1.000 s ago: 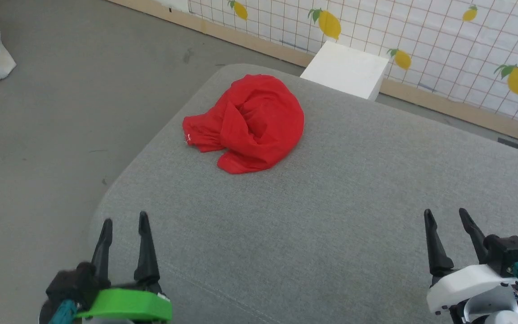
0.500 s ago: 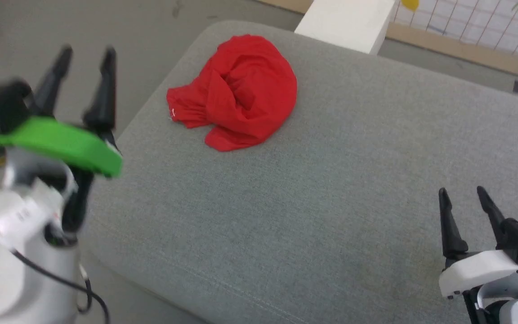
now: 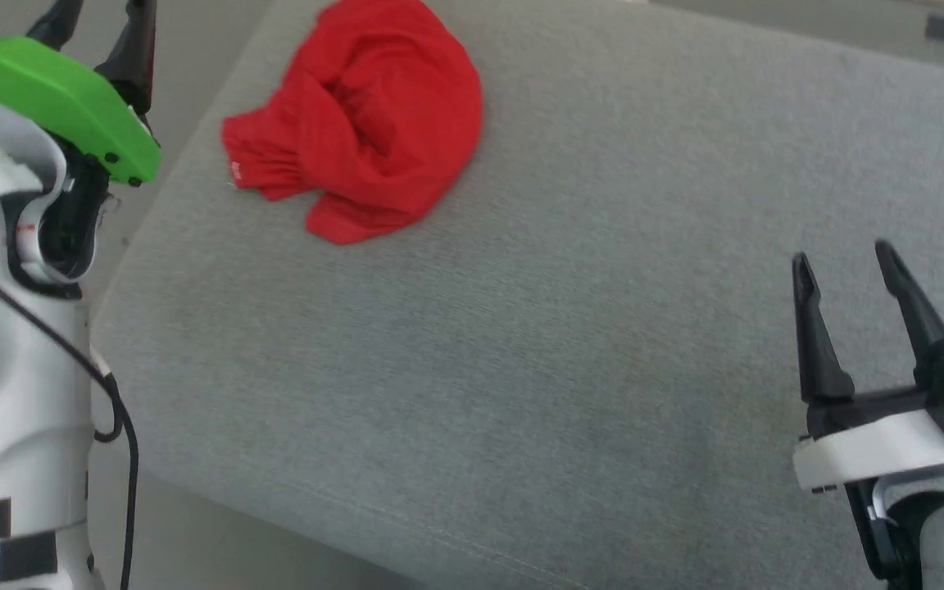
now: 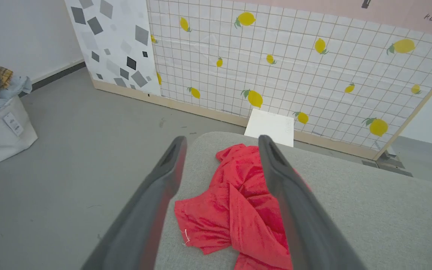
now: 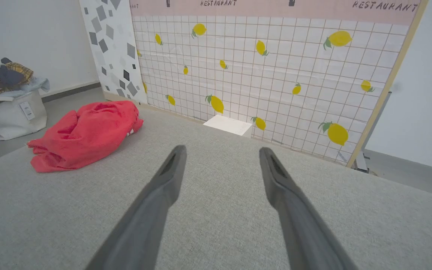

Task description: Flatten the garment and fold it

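The garment (image 3: pixel 369 123) lies crumpled in a red heap near the far left corner of the grey cushioned surface (image 3: pixel 521 328); its white sleeves, lettering and number are hidden in the folds. In the left wrist view the garment (image 4: pixel 238 210) sits ahead, between and below the fingers. My left gripper (image 3: pixel 103 20) is raised at the upper left, open and empty, left of the heap. My right gripper (image 3: pixel 845 262) stands open and empty over the near right of the surface. From the right wrist the garment (image 5: pixel 84 135) lies far to the left.
Beyond the surface stand a lemon-patterned grid wall (image 4: pixel 294 67) and a white box (image 4: pixel 270 126). A white bag with clothes (image 4: pixel 2 123) sits on the grey floor (image 4: pixel 69 150) to the left. The surface's left edge drops to the floor beside my left arm.
My left arm rose from the lower left to the upper left, nearer the heap. The head camera tilted down, shifting the picture upward. The right gripper rose slightly.
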